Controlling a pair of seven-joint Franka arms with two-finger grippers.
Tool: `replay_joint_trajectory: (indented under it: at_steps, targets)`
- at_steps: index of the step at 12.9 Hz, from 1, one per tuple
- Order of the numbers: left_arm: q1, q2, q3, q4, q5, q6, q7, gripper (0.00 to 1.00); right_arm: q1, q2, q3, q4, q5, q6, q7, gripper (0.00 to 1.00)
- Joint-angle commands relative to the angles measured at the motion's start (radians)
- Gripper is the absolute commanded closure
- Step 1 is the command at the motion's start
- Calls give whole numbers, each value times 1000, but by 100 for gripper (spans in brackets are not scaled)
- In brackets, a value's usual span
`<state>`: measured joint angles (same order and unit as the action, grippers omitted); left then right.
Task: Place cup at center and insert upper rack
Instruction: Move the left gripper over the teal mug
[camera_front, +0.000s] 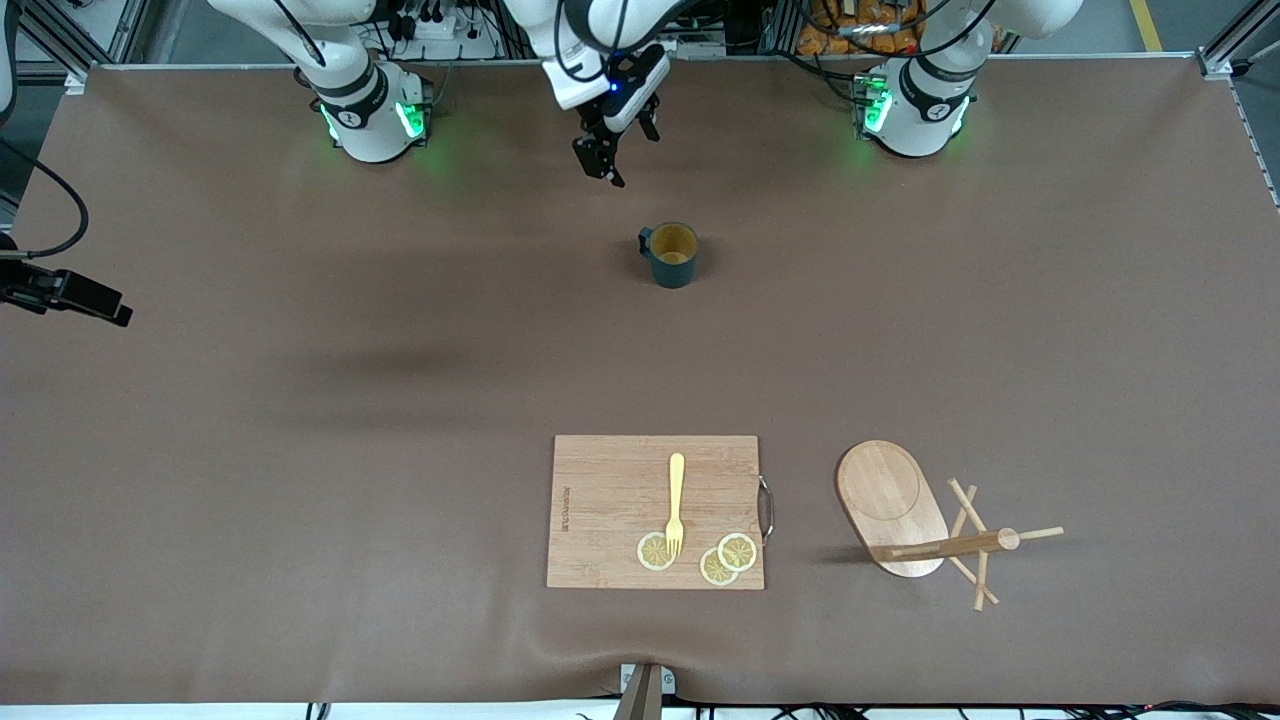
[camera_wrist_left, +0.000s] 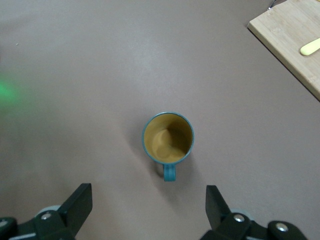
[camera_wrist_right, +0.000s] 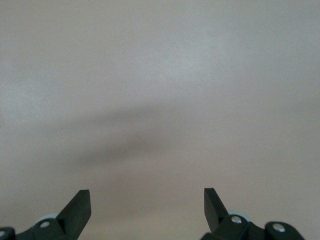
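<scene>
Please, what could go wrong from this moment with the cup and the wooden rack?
1. The left end effector hangs open near the cup; the handle points toward it, so it may knock the cup over.
2. The upper rack stands upright beside the cutting board; its thin pegs may snag when lifted.
The right end effector waits open over the table.

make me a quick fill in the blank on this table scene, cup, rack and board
1. The cup stands upright, and its inside is tan-yellow and ____.
2. The upper rack stands ____ on the table, beside the cutting board.
3. A yellow ____ rests on the cutting board, with its tines on one of the lemon slices.
4. The left gripper hangs with its jaws ____.

Missing words: empty; upright; fork; open
</scene>
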<state>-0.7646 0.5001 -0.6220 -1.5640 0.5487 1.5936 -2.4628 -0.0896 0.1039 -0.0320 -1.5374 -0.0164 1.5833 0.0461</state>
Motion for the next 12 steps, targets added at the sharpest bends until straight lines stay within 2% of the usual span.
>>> replay_joint_trajectory:
  at_steps: [1, 3, 5, 9, 12]
  targets:
    - [-99, 102, 74, 79, 63, -46, -42, 0, -9, -20, 6, -7, 6, -11, -3, 0]
    - [-220, 176, 195, 143, 65, -60, -48, 0, -9, -20, 6, -6, 6, -9, -3, 0]
    - [-297, 230, 286, 180, 63, -64, -48, 0, -9, -20, 7, -6, 9, -8, -3, 0]
    - [-360, 300, 378, 196, 63, -64, -44, 0, -1, -15, 12, -3, 10, 3, -3, 0]
    - [-374, 356, 407, 226, 65, -63, -45, 0, 2, -10, 12, -3, 47, 9, -8, 0]
